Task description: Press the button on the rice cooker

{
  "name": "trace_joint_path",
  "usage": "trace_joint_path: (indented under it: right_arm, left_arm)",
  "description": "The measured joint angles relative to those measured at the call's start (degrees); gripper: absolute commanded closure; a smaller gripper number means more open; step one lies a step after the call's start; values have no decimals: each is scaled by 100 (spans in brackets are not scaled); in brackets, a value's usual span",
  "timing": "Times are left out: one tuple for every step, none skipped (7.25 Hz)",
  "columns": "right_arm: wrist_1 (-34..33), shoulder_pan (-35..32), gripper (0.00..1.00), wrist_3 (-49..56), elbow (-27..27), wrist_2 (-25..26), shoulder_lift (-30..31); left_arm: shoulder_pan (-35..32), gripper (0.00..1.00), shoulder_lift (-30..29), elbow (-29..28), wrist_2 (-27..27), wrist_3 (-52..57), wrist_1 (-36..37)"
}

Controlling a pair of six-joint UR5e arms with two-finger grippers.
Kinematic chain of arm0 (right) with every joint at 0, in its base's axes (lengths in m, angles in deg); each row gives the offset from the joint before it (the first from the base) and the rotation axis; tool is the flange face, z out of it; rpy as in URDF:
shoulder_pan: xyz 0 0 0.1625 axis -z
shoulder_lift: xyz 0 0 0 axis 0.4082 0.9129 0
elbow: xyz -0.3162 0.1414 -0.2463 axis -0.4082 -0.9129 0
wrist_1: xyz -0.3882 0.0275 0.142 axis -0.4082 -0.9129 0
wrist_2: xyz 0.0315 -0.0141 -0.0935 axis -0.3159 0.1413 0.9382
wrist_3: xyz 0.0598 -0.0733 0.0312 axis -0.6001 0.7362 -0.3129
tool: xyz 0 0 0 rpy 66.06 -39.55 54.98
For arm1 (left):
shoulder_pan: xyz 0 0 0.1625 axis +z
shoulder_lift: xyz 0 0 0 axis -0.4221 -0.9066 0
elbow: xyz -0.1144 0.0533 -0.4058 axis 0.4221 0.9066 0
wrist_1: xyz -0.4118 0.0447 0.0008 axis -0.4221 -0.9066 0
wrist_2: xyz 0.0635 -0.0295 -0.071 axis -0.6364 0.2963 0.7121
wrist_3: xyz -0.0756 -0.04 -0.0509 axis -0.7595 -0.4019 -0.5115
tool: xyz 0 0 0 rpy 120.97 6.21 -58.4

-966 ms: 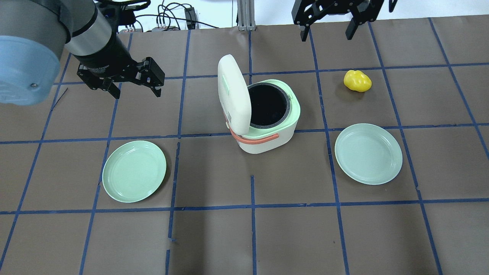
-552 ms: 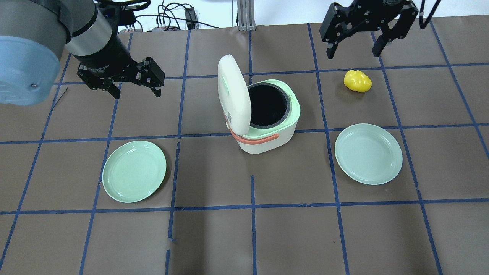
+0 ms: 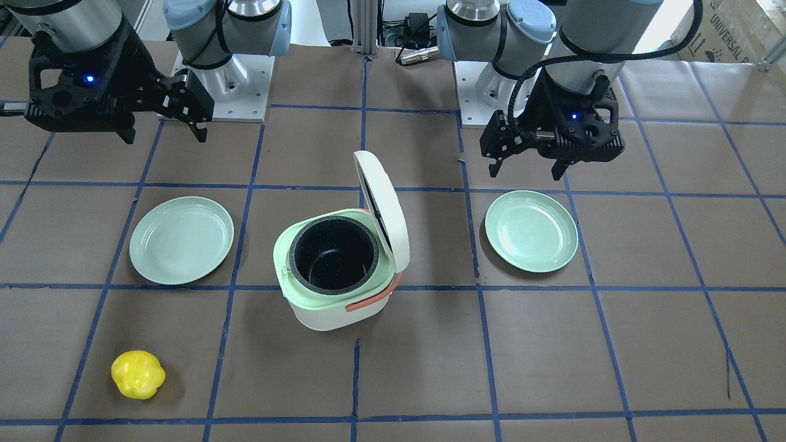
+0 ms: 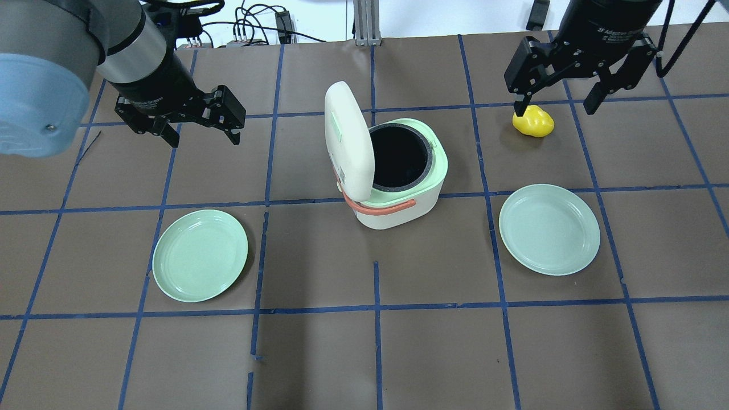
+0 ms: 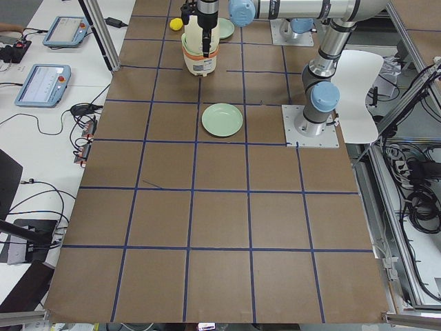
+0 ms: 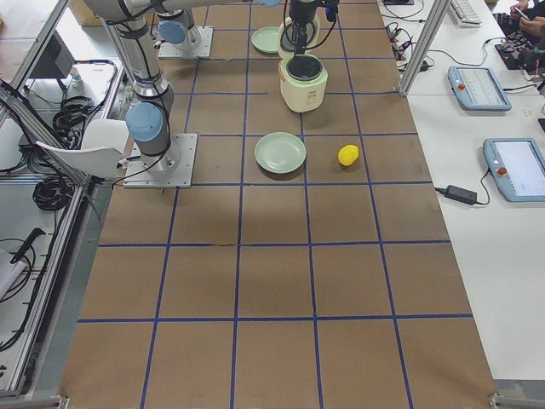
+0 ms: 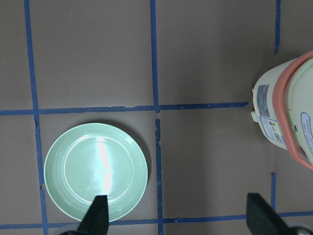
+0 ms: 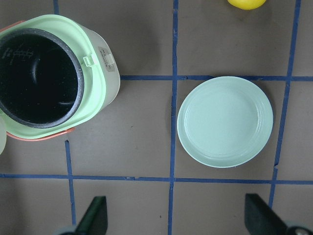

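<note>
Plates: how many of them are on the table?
2. The left plate lies on the robot's left of the cooker; the right plate lies on its right. None seems hidden.

A yellow toy bell pepper lies on the brown paper table cover, inside one square of the blue tape grid. One pale green plate sits face up near the pepper, in the next grid square, with its rim over a tape line. A second pale green plate of the same kind lies well apart from the pepper, across the table. Off the table on the pepper's side, two tablet-like control pendants rest on a white bench.
</note>
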Motion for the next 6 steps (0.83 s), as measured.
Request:
trace_joint_path:
  right_arm:
    - [-2,14,0,-1,69,10,14]
    - [-3,22,0,-2,112,15,25]
    - [-2,27,0,-2,133,18,29]
    - [-1,33,0,-2,139,19,32]
    - [-1,37,0,-2,142,19,31]
    - [-3,39,0,-2,143,17,25]
  left_arm:
    - [0,0,1,0,0,0,0]
    - [0,0,2,0,0,0,0]
    - [0,0,2,0,0,0,0]
    - [0,0,2,0,0,0,0]
    - [0,0,2,0,0,0,0]
    - [0,0,2,0,0,0,0]
